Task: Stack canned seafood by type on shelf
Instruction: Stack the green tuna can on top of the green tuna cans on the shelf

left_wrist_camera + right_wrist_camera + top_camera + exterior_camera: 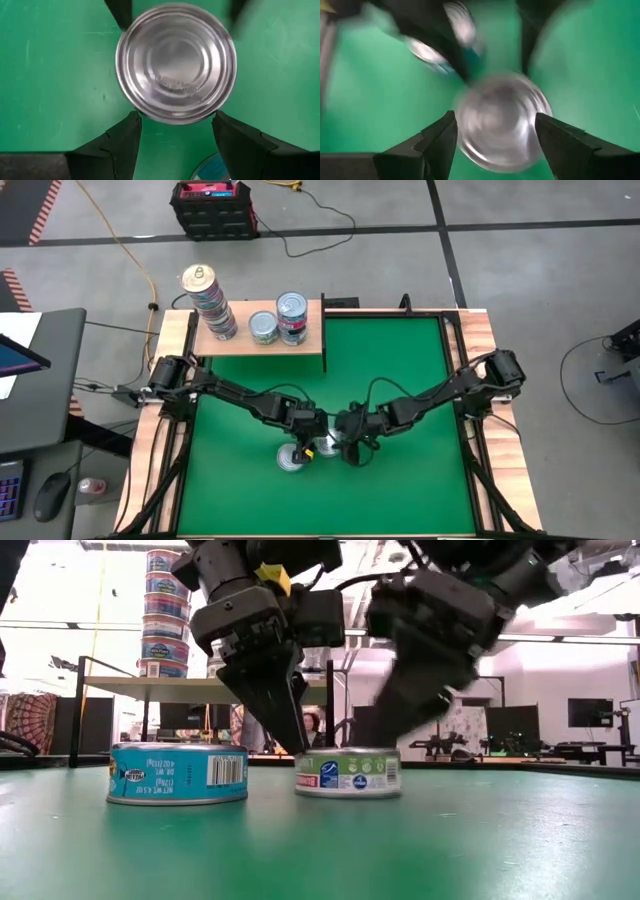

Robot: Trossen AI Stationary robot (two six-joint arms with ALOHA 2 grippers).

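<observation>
Nearest the low camera we have two tins on the green mat (320, 850): the blue-labelled tin (178, 774) and, just beside it, the green-labelled tin (348, 772). Both arms hang over the second one. From its wrist view, the left gripper (175, 127) stands spread, its fingers either side of the tin's silver top without touching. The right gripper (496, 131) is likewise spread above the same tin, holding nothing.

We judge these tins stiff, fairly heavy for their size, and slick on the metal top. The flat round wall is the place to take hold, fingers on opposite sides and low enough not to ride up over the rim. A loose pinch would probably let it slip or spin.

Up on the shelf (262, 343) stand a tall stack (209, 302), a short stack (291, 317) and a low one (263, 327) between them.

From above, the grippers hide part of both mat tins. The right wrist picture is smeared, so which tin sits behind the dark arm there we cannot say.
</observation>
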